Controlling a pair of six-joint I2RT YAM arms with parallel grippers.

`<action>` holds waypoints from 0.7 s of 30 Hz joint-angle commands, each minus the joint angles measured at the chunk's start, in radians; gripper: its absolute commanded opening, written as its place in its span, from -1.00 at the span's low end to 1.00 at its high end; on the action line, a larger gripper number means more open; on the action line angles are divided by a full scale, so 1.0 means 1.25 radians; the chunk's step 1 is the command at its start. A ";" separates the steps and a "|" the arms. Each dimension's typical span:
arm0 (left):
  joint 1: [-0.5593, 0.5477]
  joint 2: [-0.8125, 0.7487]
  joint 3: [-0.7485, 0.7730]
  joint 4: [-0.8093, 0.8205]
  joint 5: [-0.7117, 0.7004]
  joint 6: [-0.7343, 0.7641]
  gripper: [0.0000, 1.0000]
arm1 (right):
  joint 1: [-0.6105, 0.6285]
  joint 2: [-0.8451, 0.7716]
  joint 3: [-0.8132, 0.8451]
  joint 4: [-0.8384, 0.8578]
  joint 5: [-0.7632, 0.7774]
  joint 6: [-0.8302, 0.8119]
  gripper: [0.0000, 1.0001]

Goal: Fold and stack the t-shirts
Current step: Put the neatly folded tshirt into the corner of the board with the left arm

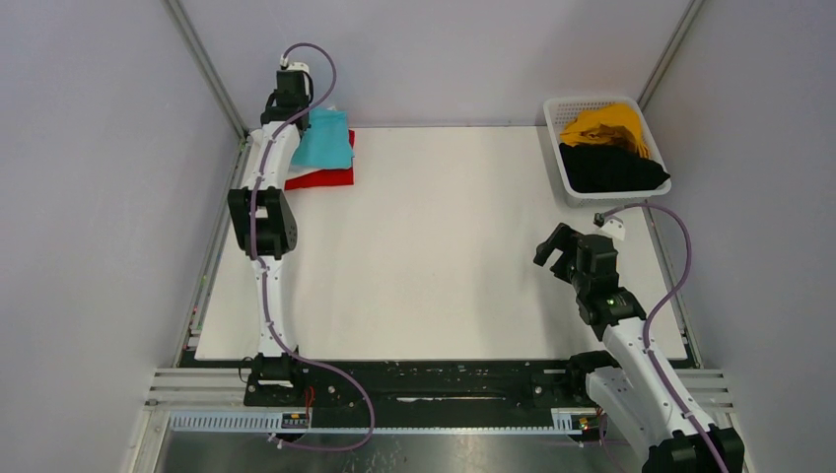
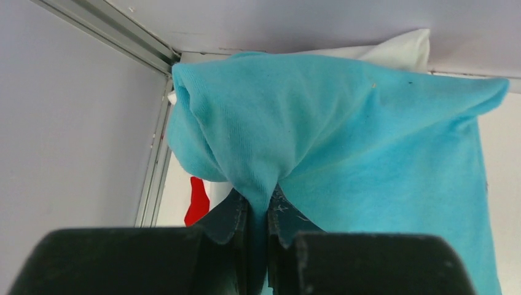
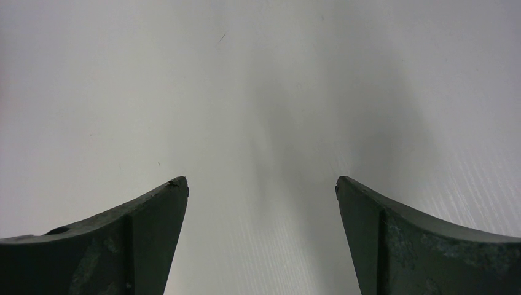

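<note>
A folded turquoise t-shirt (image 1: 325,138) lies on a red t-shirt (image 1: 323,177) at the table's far left corner. In the left wrist view my left gripper (image 2: 258,200) is shut on a pinched fold of the turquoise t-shirt (image 2: 344,135); a white t-shirt (image 2: 402,52) and the red one (image 2: 196,203) peek out beneath. The mustard yellow t-shirt (image 1: 603,126) and black t-shirt (image 1: 609,168) lie in the white mesh basket (image 1: 554,108). My right gripper (image 1: 560,251) is open and empty over bare table at the right, its jaws wide apart in the right wrist view (image 3: 261,184).
Grey walls with metal corner rails (image 1: 202,59) close in the table on three sides. The left arm (image 1: 264,217) stretches along the table's left edge. The basket stands at the far right corner.
</note>
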 commanded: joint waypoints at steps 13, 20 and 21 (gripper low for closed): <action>0.043 0.007 0.014 0.146 -0.068 0.034 -0.89 | -0.002 -0.013 0.038 -0.018 0.061 -0.020 0.97; 0.042 -0.043 -0.041 0.146 -0.062 0.001 0.98 | -0.002 -0.014 0.041 -0.027 0.053 -0.019 0.97; 0.041 -0.058 -0.053 0.146 -0.061 -0.009 0.98 | -0.002 -0.015 0.041 -0.029 0.055 -0.018 0.97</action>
